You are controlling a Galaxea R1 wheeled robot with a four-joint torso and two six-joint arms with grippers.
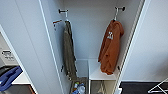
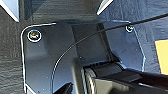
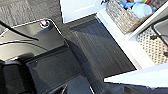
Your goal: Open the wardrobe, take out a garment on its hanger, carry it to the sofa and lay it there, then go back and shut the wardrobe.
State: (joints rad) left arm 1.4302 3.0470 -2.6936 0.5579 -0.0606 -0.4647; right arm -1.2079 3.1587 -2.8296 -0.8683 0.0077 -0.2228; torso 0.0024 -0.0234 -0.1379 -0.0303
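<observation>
A: The wardrobe (image 1: 90, 50) stands open with both doors swung wide, so the opening step looks done. Where is the garment?

B: The orange hooded sweatshirt (image 1: 110, 47) hangs inside on the right, on its white hanger (image 1: 115, 15), whose hook is over a short dark peg (image 1: 120, 8) high on the right side wall. Its hem droops just above a white shelf (image 1: 101, 72). Hanging free like that, it should lift off once the hook clears the peg.

A: And the other garment?

B: An olive-green garment (image 1: 68, 53) hangs on the left from its own peg, well apart from the orange one, so I judge little risk of confusing them.

A: What are the claws doing?

B: I cannot tell for either claw. The left wrist view looks down on dark carpet past the robot's own plate. The right wrist view looks down on dark floor (image 3: 100, 50) beside the wardrobe's base, with a woven basket (image 3: 120, 16) of bottles at the top. That suggests both arms hang low, not yet raised toward the hanger.

A: So the taking-out is ahead?

B: By my reading, yes; the sweatshirt is untouched.
</observation>
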